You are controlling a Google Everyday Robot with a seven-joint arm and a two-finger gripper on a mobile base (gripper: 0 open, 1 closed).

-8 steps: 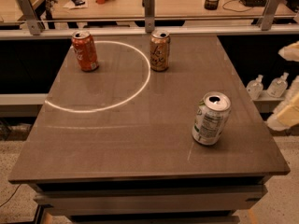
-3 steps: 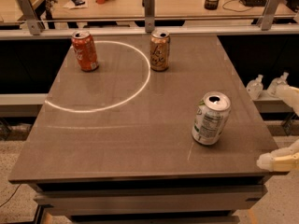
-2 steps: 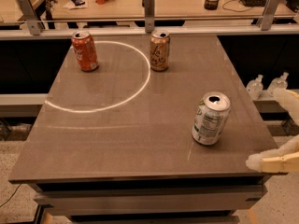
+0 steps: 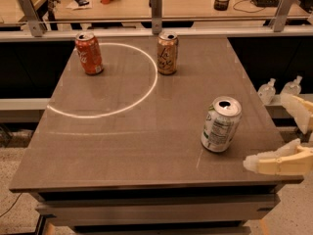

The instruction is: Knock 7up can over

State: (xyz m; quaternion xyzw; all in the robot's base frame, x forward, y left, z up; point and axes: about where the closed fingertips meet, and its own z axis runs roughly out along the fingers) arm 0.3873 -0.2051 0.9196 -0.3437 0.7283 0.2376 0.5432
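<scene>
7up can: the 7up can [image 4: 221, 125] stands upright on the right front part of the table [image 4: 122, 146], white and green, silver top with the opening showing, printed label text facing the camera.
Gripper: the gripper [image 4: 266, 132] is at the table's right front corner, just right of the 7up can and not touching it.
Gripper state: the two cream fingers are spread wide; the lower one [image 4: 281, 161] lies over the table's corner with its tip toward the can, and the upper one [image 4: 299, 110] sits off the right edge.
Tan-brown can: the tan-brown can [image 4: 167, 53] stands upright at the back, near the middle, well apart from the 7up can.
Red-orange can: the red-orange can [image 4: 89, 53] stands upright at the back left.
Ring: a pale ring mark [image 4: 146, 89] curves across the tabletop between the two back cans.
Beyond the right edge: two small clear bottles [image 4: 266, 91] stand lower down, beside the table.
Behind: a metal rail [image 4: 205, 31] runs along the table's far edge.
</scene>
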